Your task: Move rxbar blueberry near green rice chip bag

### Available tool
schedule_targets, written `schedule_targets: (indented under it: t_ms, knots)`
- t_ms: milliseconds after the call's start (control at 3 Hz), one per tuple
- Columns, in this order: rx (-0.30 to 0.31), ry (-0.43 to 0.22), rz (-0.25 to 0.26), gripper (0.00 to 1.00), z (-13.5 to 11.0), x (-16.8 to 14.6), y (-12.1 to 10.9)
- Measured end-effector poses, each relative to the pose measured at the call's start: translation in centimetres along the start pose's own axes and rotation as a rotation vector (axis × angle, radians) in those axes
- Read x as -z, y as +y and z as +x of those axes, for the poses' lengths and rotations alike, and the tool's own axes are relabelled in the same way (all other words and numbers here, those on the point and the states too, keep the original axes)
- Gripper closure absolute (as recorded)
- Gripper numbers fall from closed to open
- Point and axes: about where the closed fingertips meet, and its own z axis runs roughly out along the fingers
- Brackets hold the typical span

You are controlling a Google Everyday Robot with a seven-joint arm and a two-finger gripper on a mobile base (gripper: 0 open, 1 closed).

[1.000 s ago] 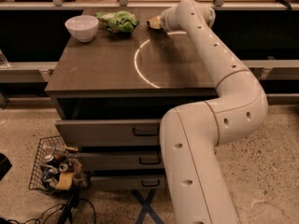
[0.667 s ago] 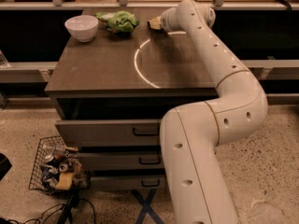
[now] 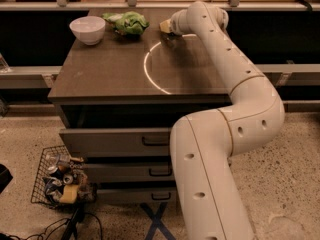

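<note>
The green rice chip bag [image 3: 128,23] lies wrinkled at the back of the dark tabletop [image 3: 110,69], just right of the white bowl. My gripper [image 3: 167,28] is at the far end of the long white arm [image 3: 235,79], low over the back of the table, a short way right of the green bag. A small yellowish part shows at the gripper's tip. The rxbar blueberry is out of view; no navy-blue bar shows on the table or at the gripper.
A round white bowl [image 3: 87,29] stands at the back left corner. A bright ring of light [image 3: 155,69] lies on the tabletop. Drawers [image 3: 120,141] sit below. A wire basket of cans [image 3: 60,181] stands on the floor, front left.
</note>
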Motion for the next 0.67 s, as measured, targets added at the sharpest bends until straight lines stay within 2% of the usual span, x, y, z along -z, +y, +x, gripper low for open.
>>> schedule_targets:
  t_ms: [333,667]
  knots:
    - [0.000,0.003,-0.003,0.00,0.20,-0.23,0.19]
    - [0.000,0.003,-0.003,0.00,0.20,-0.24,0.20]
